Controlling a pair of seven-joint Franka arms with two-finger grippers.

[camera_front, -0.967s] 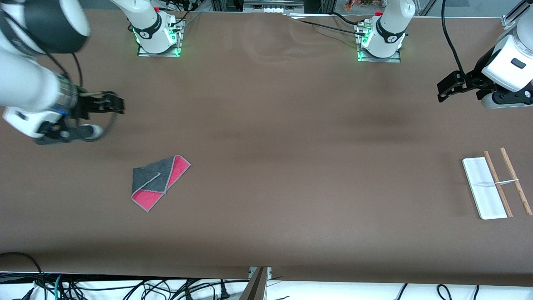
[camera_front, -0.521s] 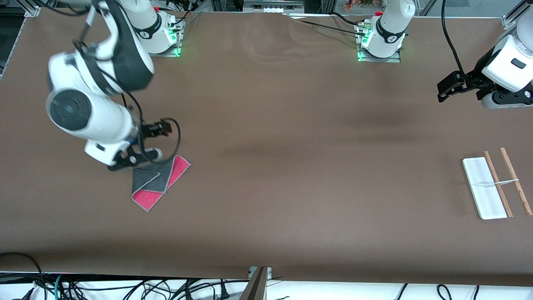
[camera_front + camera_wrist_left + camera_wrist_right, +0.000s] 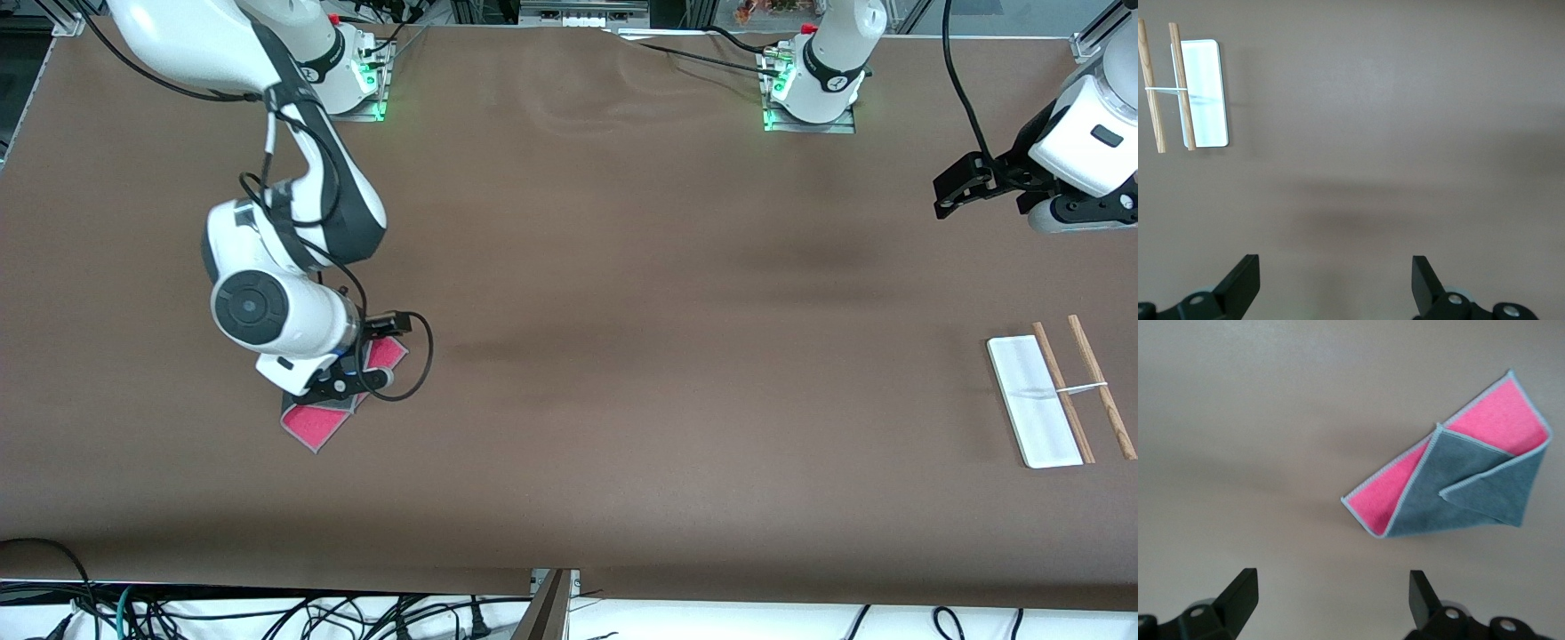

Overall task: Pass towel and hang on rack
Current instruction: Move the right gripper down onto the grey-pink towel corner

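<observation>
The towel (image 3: 313, 425) lies folded on the table toward the right arm's end, dark grey over pink-red, and my right wrist hides part of it. In the right wrist view the whole towel (image 3: 1458, 483) shows, flat, with light stitched edging. My right gripper (image 3: 338, 384) hangs over the towel, open and empty (image 3: 1331, 590). The rack (image 3: 1036, 404) stands toward the left arm's end: white base, two wooden rods (image 3: 1062, 391), thin crossbar. It also shows in the left wrist view (image 3: 1205, 93). My left gripper (image 3: 1062, 216) waits up high, open and empty (image 3: 1336, 280).
The brown table top (image 3: 622, 356) is bare between towel and rack. The arm bases (image 3: 338, 80) stand along the edge farthest from the front camera. Cables (image 3: 267, 613) hang below the edge nearest that camera.
My right arm has swung in from the table's end and come down over the towel, covering part of it. The left arm, towel and rack have not moved.
</observation>
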